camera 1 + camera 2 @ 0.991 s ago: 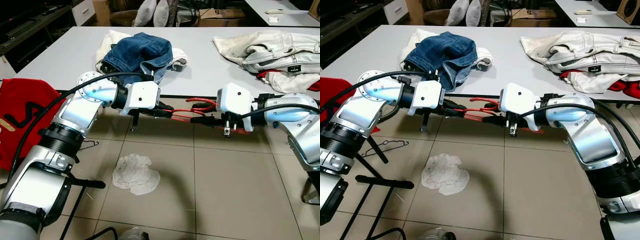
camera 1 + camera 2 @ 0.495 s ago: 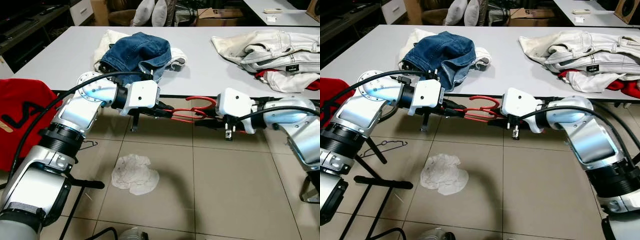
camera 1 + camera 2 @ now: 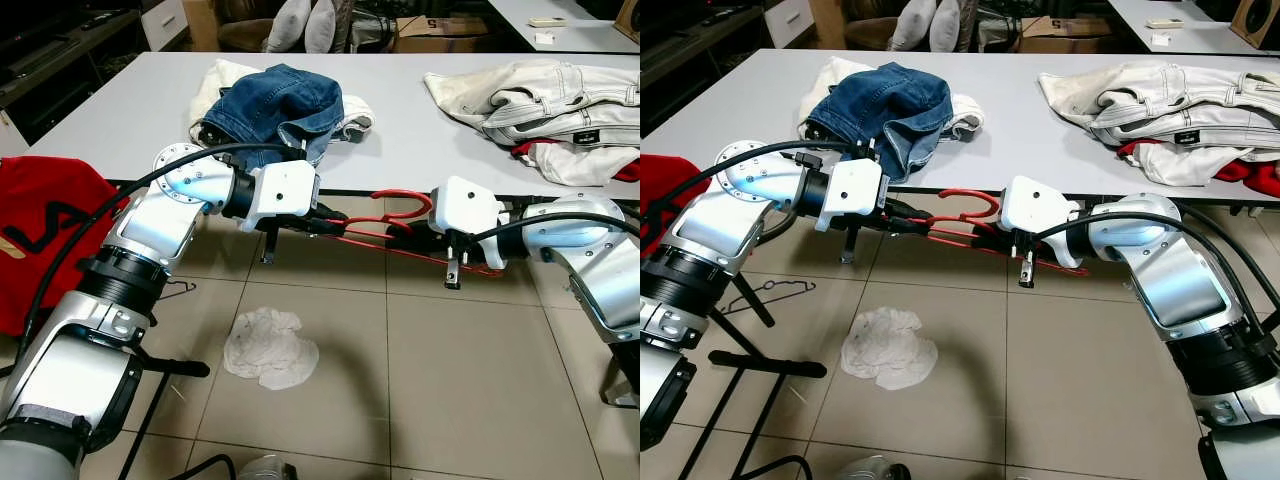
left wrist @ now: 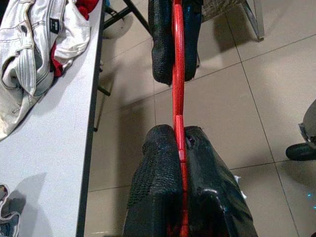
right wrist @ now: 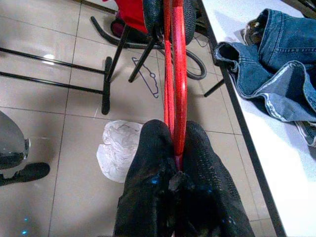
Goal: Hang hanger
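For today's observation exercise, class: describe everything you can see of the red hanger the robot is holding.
The red hanger is thin and glossy, like plastic or coated wire. It is held roughly level in front of the table edge, above the tiled floor, its curved hook rising at the middle. The left pincer is shut on one end and the right pincer near the middle, by the hook, both sets of black fingers pinching its bars. Nothing else touches it.

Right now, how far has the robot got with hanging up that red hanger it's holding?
Picked up: the thin red plastic hanger is off the floor, level in front of the grey table. In hand: the left gripper and the right gripper are each shut on it, the left at one end, the right near the middle by the hook. Left: it is not hooked on anything, and which rail it is meant for cannot be told.
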`<state>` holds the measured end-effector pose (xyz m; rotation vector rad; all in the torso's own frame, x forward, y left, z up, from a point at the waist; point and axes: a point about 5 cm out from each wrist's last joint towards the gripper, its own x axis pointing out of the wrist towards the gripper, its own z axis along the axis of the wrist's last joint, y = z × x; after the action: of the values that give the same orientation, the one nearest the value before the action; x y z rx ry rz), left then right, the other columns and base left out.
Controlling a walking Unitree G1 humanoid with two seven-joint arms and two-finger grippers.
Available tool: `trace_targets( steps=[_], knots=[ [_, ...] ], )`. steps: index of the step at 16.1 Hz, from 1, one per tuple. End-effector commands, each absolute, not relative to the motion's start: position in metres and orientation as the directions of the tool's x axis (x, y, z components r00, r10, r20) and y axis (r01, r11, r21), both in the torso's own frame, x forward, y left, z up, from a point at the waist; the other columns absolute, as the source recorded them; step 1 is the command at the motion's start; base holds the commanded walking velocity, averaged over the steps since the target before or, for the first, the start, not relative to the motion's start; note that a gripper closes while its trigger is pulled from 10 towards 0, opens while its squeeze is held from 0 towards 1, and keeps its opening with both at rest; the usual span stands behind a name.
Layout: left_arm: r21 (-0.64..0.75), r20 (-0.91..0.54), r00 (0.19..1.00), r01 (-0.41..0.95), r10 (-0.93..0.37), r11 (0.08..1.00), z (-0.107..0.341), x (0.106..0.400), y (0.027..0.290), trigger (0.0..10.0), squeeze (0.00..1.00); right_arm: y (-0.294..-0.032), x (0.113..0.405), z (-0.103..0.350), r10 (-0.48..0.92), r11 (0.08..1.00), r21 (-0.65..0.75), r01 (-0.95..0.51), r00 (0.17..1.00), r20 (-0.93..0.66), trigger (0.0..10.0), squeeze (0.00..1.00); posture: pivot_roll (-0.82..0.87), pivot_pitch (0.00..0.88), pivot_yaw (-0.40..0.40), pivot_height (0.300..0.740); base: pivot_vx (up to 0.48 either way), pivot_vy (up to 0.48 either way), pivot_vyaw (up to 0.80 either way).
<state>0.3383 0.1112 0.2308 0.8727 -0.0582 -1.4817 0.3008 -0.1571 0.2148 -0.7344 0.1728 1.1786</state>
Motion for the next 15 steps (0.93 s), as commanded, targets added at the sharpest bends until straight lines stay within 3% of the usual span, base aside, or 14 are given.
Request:
trace_targets(
  steps=[1,5,6,7,8,12,15],
  knots=[
    [0.543,-0.463,0.149,0.827,-0.874,-0.147,0.235,0.339,0.112,0.0,0.00,-0.157,0.301,0.221,0.795,0.184,-0.430,-0.884,0.391,-0.463,0.0,0.00,-0.09,0.000,0.074,0.740,0.000,0.000,0.00],
    [0.545,-0.446,0.156,0.829,-0.881,-0.129,0.236,0.340,0.116,0.0,0.00,-0.157,0.296,0.220,0.810,0.159,-0.405,-0.900,0.354,-0.468,0.0,0.00,-0.09,0.000,0.073,0.740,0.000,0.000,0.00],
    [0.520,-0.402,0.131,0.847,-0.906,-0.108,0.238,0.340,0.117,10.0,0.00,-0.157,0.295,0.220,0.814,0.151,-0.395,-0.906,0.341,-0.470,0.0,0.00,-0.10,0.000,0.071,0.740,0.000,0.000,0.00],
    [0.497,-0.374,0.105,0.862,-0.922,-0.104,0.240,0.339,0.119,10.0,0.31,-0.158,0.293,0.219,0.816,0.144,-0.384,-0.912,0.329,-0.475,0.0,0.00,-0.10,0.000,0.071,0.740,0.000,0.000,0.00],
    [0.459,-0.363,0.070,0.881,-0.929,-0.113,0.238,0.337,0.123,10.0,1.00,-0.159,0.290,0.217,0.817,0.136,-0.372,-0.918,0.316,-0.483,0.0,0.00,-0.10,0.000,0.071,0.740,0.000,0.000,0.00],
    [0.310,-0.446,-0.010,0.936,-0.895,-0.164,0.208,0.327,0.141,10.0,1.00,-0.177,0.273,0.200,0.786,0.120,-0.279,-0.953,0.263,-0.559,0.0,0.00,-0.10,0.000,0.070,0.740,0.000,0.000,0.00],
    [0.285,-0.367,0.005,0.953,-0.930,-0.107,0.197,0.324,0.141,10.0,1.00,-0.191,0.262,0.181,0.741,0.146,-0.206,-0.968,0.244,-0.626,0.0,0.00,-0.10,0.000,0.057,0.740,0.000,0.000,0.00]
  ],
)
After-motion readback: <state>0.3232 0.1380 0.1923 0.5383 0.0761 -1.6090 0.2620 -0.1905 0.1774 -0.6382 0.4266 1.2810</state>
